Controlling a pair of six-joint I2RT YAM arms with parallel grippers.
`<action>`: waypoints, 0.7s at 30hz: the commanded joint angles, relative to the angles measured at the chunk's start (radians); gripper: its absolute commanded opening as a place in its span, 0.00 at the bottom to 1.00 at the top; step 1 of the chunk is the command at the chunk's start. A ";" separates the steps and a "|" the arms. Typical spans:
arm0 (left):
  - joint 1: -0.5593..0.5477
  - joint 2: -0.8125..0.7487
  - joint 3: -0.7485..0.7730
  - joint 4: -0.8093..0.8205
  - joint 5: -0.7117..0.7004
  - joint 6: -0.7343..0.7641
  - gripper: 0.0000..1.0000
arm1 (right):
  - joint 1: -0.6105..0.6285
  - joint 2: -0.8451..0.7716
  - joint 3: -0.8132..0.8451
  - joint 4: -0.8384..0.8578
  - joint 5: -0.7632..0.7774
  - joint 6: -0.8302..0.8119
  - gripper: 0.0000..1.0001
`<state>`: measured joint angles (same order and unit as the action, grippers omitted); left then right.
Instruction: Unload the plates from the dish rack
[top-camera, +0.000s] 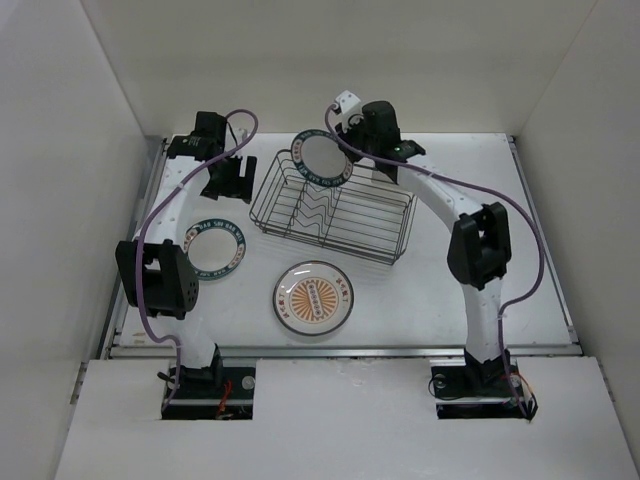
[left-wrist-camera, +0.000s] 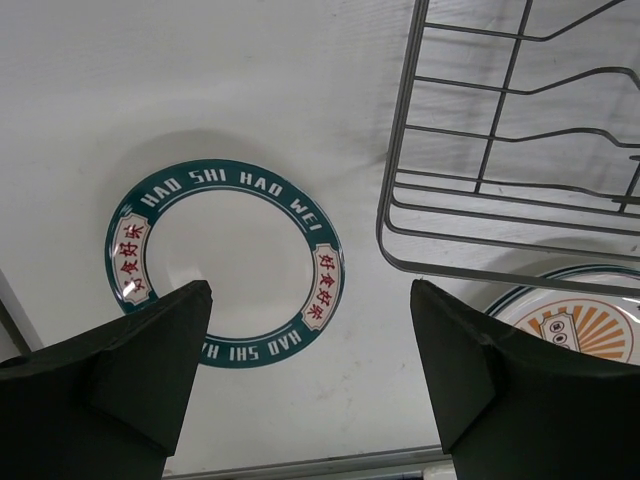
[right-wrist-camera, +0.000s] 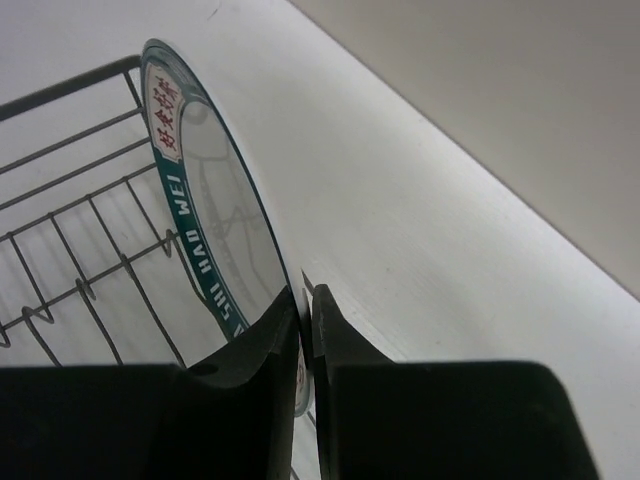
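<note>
The dark wire dish rack (top-camera: 340, 215) stands mid-table and shows no plates inside. My right gripper (top-camera: 350, 140) is shut on the rim of a teal-rimmed plate (top-camera: 322, 157), held upright above the rack's far left corner; in the right wrist view the plate (right-wrist-camera: 205, 200) is pinched edge-on between my fingers (right-wrist-camera: 305, 310). A second teal-rimmed plate (top-camera: 215, 247) lies flat on the table left of the rack, also in the left wrist view (left-wrist-camera: 225, 265). An orange sunburst plate (top-camera: 313, 297) lies flat in front of the rack. My left gripper (top-camera: 228, 180) is open and empty, hovering above the table.
White walls enclose the table on three sides. The rack's corner (left-wrist-camera: 500, 200) and the sunburst plate's edge (left-wrist-camera: 575, 325) show in the left wrist view. The table's left metal edge (top-camera: 130, 270) runs beside the flat teal plate.
</note>
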<state>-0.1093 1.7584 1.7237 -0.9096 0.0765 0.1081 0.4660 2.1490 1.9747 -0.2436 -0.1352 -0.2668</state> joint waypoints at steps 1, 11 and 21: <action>0.005 -0.002 0.042 -0.015 0.042 0.002 0.78 | -0.012 -0.153 0.001 0.179 0.131 -0.031 0.00; 0.005 -0.079 0.131 -0.057 0.198 0.065 0.78 | 0.006 -0.311 -0.078 0.052 -0.029 0.148 0.00; 0.005 -0.215 0.037 -0.006 0.359 0.104 0.81 | 0.082 -0.403 -0.394 0.188 -0.401 0.472 0.00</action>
<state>-0.1093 1.5970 1.7954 -0.9318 0.3618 0.1841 0.4999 1.7863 1.6409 -0.1650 -0.3820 0.0818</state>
